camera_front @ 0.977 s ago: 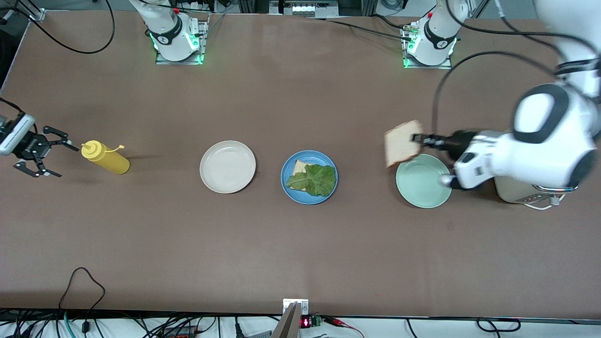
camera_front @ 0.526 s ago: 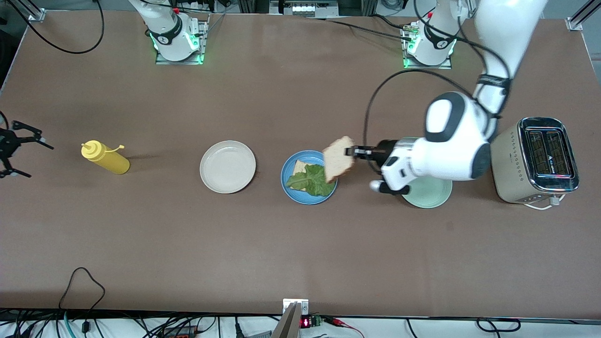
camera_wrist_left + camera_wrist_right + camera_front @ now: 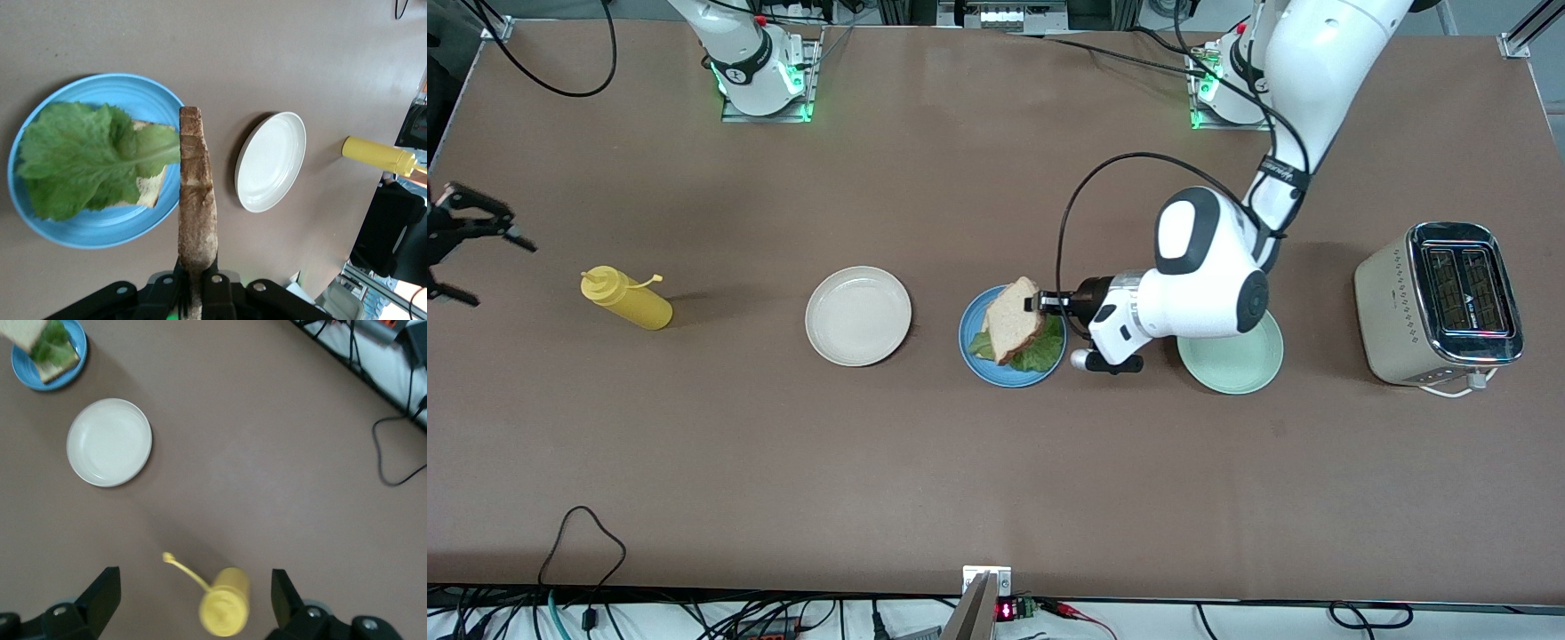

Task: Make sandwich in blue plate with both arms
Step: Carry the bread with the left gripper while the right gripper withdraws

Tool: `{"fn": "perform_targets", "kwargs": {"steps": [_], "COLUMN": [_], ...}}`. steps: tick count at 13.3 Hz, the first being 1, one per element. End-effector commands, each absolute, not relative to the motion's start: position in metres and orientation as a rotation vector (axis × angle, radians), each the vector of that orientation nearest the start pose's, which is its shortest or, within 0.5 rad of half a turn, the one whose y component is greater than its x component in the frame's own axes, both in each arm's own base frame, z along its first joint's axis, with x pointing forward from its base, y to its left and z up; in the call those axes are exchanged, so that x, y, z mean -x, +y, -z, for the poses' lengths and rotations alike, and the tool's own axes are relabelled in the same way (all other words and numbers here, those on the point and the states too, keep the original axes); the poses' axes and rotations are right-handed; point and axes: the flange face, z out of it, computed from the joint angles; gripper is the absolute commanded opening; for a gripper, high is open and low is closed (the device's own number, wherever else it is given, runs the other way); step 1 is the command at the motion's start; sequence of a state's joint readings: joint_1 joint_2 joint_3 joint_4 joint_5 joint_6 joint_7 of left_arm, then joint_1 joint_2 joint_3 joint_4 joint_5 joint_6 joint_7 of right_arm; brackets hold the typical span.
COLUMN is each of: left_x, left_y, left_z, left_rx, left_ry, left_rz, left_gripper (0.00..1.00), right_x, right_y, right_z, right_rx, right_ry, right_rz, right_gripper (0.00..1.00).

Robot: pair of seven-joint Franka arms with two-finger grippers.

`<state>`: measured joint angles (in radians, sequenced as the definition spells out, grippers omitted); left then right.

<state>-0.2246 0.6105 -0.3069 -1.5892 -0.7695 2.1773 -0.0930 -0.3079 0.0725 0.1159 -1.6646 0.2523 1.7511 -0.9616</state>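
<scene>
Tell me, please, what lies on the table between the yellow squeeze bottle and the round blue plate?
One thing: the round cream-white plate, empty, between the yellow squeeze bottle and the blue plate. The front view shows this; the right wrist view agrees.

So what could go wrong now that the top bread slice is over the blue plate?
The left tool grips the top slice by one edge, tilted, so it may land crooked or slide off the lettuce. The slice could also drag the leaf off the bottom slice on the blue plate.
</scene>
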Motion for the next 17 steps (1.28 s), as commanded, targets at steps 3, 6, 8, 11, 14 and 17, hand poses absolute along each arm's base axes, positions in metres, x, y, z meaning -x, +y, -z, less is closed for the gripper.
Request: {"fn": "perform_targets", "kwargs": {"steps": [3, 6, 8, 11, 14, 17], "left_x": [-0.607, -0.606, -0.606, -0.606, -0.61, -0.611], "left_y": [-0.358, -0.358, -0.359, -0.358, -0.34, -0.332], "left_z": [-0.275, -0.266, -0.263, -0.261, -0.222, -0.2], "left_rx": [-2.346, -2.317, -2.262, -2.255, -2.253, -2.252], "left_ry": [0.093, 0.104, 0.091, 0.079, 0.016, 0.005], "left_rz": [0.343, 0.356, 0.347, 0.342, 0.332, 0.338], "left_gripper": [0.02, 0.02, 0.01, 0.02, 0.02, 0.21], "right_x": [-0.573, -0.56, -0.56, -0.564, -0.571, -0.571], "right_y": [-0.013, 0.018, 0.022, 0.014, 0.009, 0.008], "right_z": [-0.595, -0.595, -0.59, -0.586, -0.577, -0.571], "right_rx": [2.977, 3.086, 3.097, 3.115, 3.162, 3.16], "right_ry": [-0.716, -0.372, -0.255, -0.198, -0.193, -0.183], "right_rz": [0.004, -0.141, -0.174, -0.169, -0.181, -0.21], "right_gripper": [1.0, 1.0, 1.0, 1.0, 1.0, 1.0]}}
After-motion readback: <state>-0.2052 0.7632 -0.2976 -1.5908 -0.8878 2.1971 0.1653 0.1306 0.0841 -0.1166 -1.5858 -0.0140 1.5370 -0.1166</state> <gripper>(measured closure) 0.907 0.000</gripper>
